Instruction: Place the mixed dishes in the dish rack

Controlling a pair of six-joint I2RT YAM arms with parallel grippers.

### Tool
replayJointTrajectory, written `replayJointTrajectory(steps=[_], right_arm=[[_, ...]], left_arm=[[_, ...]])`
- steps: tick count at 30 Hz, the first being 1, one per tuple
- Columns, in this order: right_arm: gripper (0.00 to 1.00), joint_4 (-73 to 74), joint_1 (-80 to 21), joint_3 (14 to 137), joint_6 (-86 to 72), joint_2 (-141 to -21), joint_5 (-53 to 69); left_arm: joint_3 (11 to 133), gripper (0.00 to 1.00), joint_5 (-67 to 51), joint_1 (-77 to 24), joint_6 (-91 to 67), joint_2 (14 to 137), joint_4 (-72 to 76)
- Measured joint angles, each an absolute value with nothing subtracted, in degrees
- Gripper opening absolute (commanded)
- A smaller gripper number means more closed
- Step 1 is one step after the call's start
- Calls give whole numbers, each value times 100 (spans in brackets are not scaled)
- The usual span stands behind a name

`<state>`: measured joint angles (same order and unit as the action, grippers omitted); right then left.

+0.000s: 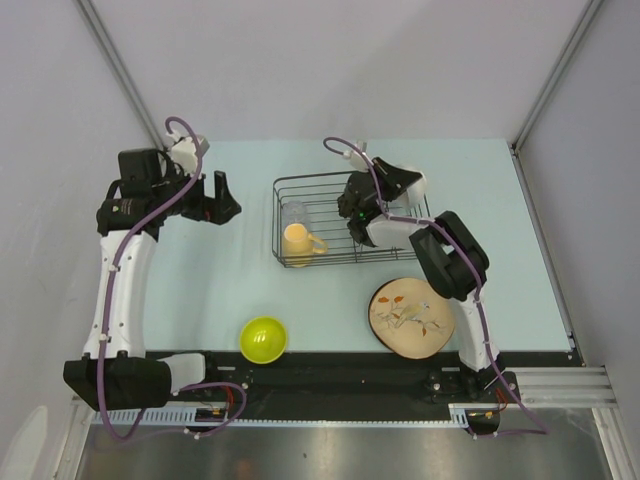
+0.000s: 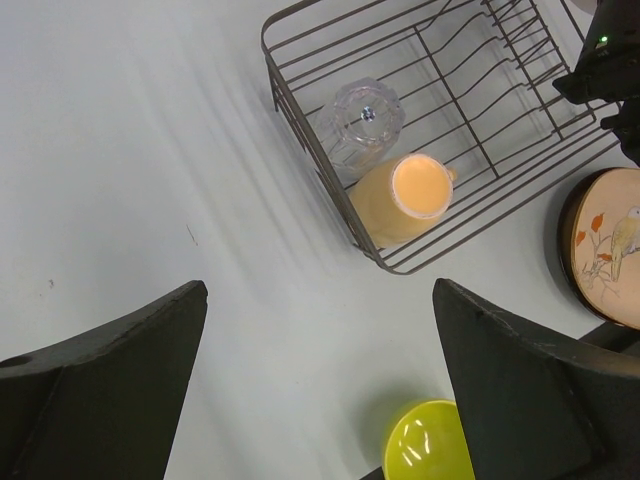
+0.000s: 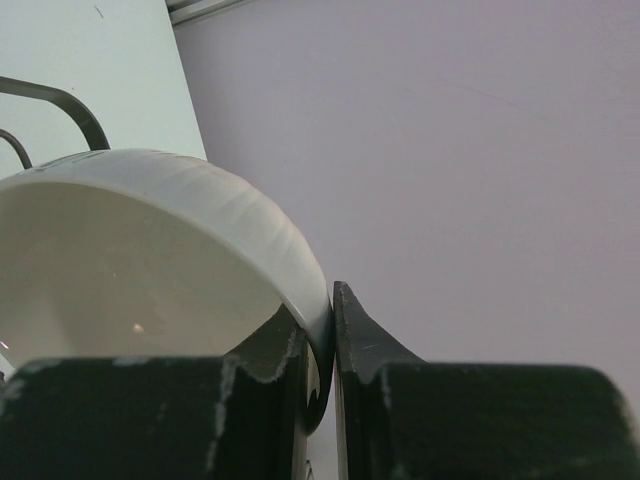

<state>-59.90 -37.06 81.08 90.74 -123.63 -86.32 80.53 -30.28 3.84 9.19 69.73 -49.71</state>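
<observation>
only a rim pinch holds the bowl over the rack

the right gripper [image 3: 332, 300] is closed almost fully on the rim of the small white bowl [image 3: 150, 250], one finger inside and one outside. the bowl hangs over the right part of the dish rack [image 1: 300, 183]. a grip this narrow on glazed ware could let the bowl swivel or slip (whether it touches the wires yet, i cannot tell). a release from height might bounce it off the prongs or tip it over the right wall. the clear drinking glass [image 2: 362, 118] and yellow-orange handled mug [image 2: 405, 200] sit in the rack's near left corner, well apart, so a knock there looks unlikely. the left gripper [image 2: 320, 295] hovers wide open and empty over the table [image 1: 200, 280], left of the rack. the lime-green bowl [image 1: 263, 338] and leaf-pattern plate [image 1: 411, 318] wait near the table's near edge.
</observation>
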Motion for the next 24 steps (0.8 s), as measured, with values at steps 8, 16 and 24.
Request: replayJointTrajectory(steps=[8, 16, 24], right_arm=[[0, -6001, -3778, 8049, 9072, -12433, -8635], [0, -6003, -3809, 8049, 9072, -12661, -8635], [0, -6020, -3826, 8049, 9072, -12851, -8632]], left_arm=[[8009, 100, -3030, 390, 902, 6973, -4862], [7940, 100, -3030, 392, 902, 6969, -4831], [7907, 100, -3028, 403, 902, 6952, -4807]])
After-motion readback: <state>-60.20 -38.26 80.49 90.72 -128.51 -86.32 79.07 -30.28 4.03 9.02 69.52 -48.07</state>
